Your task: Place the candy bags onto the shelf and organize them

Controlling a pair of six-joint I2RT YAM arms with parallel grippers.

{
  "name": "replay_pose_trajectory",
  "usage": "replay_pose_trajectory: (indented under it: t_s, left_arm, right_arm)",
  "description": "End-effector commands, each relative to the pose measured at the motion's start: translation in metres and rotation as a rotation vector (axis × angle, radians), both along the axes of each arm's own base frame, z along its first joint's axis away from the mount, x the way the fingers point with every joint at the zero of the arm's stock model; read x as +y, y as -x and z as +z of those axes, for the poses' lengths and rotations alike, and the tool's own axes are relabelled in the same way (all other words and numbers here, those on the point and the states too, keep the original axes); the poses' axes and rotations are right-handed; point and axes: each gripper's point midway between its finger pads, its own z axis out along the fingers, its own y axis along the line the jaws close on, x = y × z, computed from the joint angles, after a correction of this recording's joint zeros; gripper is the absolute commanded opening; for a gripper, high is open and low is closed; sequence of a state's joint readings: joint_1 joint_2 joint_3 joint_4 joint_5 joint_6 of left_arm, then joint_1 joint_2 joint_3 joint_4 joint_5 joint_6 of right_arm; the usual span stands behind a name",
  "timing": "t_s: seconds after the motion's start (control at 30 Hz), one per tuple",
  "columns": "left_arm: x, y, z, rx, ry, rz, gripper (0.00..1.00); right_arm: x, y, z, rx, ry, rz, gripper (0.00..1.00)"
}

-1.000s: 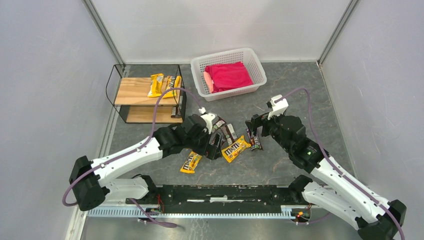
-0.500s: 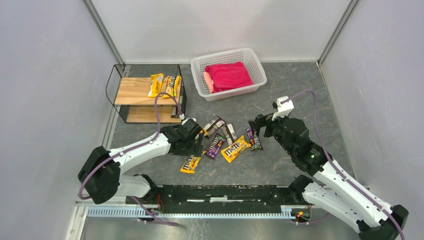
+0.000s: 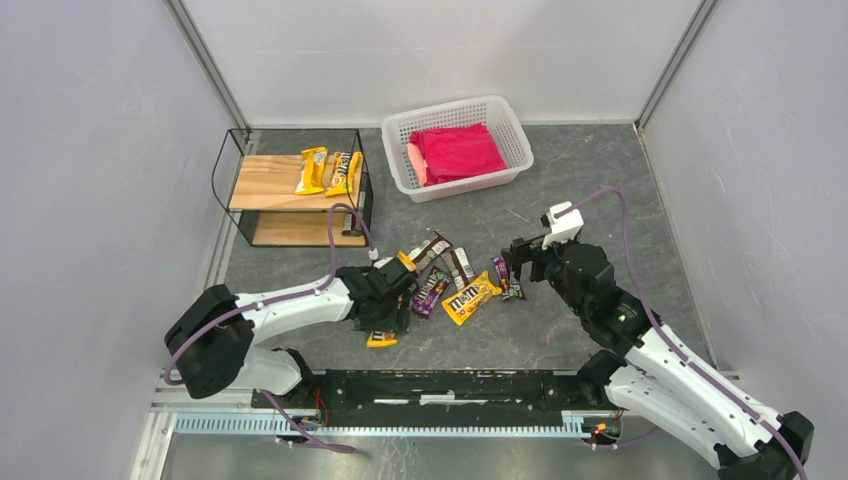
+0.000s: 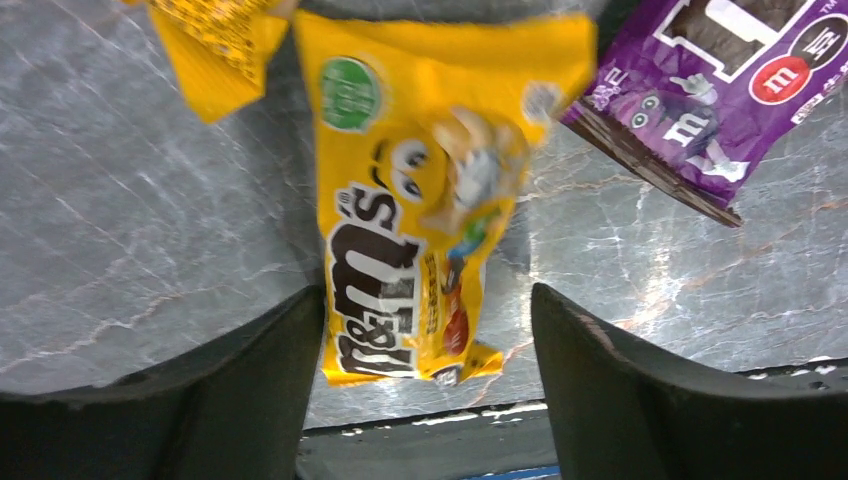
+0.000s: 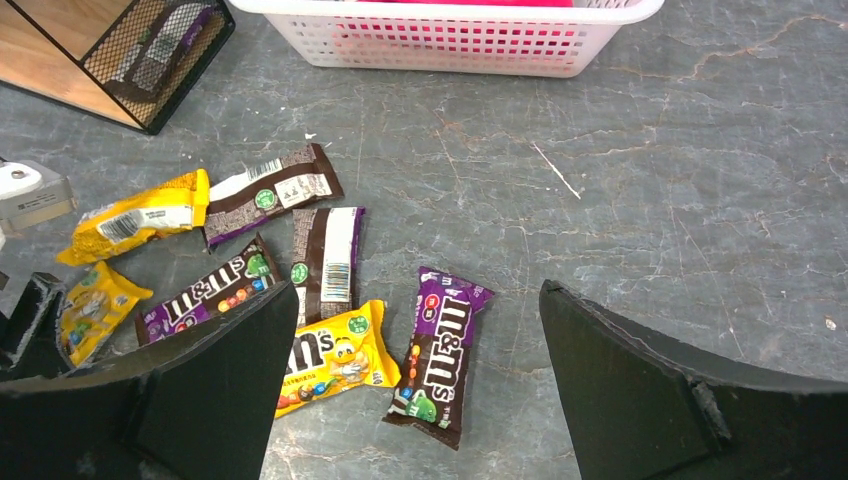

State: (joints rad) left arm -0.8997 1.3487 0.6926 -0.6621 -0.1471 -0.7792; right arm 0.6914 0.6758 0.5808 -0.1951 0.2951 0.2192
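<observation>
My left fingers (image 4: 240,400) straddled the flat glossy yellow candy packet (image 4: 400,250) on the grey counter (image 4: 120,220), spread, unclamped, lined up to grab; right fingers (image 5: 650,400) gaped empty.

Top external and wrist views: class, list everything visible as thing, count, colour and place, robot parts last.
table: one, grey marbled, under everything.
shelf: one, black wire with light wooden boards, far left.
shelved candy bags: two, yellow, side by side on its top board.
loose candy bags: seven, three yellow and four brown or purple, scattered mid-table.
basket: one, white, far centre.
cloth: one, red, inside the basket.
left gripper: one, black, open astride a yellow bag.
right gripper: one, black, open above a purple bag.
</observation>
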Motion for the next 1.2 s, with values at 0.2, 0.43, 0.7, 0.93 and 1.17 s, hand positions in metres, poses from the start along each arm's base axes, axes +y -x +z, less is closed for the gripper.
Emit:
replay_pose_trajectory:
  t_s: [0.2, 0.43, 0.7, 0.93, 1.17]
  left_arm:
    - [-0.029, -0.008, 0.004, -0.023, 0.021, 0.106, 0.73]
    - [-0.019, -0.019, 0.012, -0.081, -0.024, 0.151, 0.86]
    - [-0.016, -0.022, 0.005, -0.088, -0.049, 0.143, 0.71]
    - [-0.022, -0.025, 0.015, -0.102, -0.015, 0.117, 0.5]
    - [-0.034, -0.041, 0.068, -0.198, 0.047, 0.043, 0.42]
  right_arm:
    - [0.005, -0.003, 0.013, -0.083, -0.004, 0.04, 0.98]
    - [0.013, 0.002, 0.011, -0.086, -0.022, 0.095, 0.98]
    - [0.015, 0.007, 0.009, -0.091, -0.019, 0.123, 0.98]
    - [0.012, 0.007, 0.012, -0.105, -0.007, 0.123, 0.98]
    - [0.009, 0.007, 0.014, -0.118, 0.002, 0.115, 0.98]
